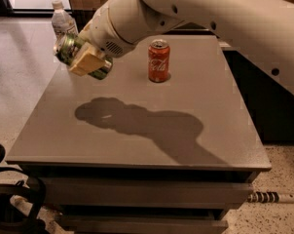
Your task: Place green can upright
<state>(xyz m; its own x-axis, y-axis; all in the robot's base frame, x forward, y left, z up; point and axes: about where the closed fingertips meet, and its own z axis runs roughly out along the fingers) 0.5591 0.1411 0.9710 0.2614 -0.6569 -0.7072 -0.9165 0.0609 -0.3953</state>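
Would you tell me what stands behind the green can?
A clear plastic bottle; its lower part is covered by the green can, held tilted by the gripper over the table's far left corner.

A single camera looks obliquely down across the counter [137, 145] from its near edge. The hand [86, 62] hangs upper left.
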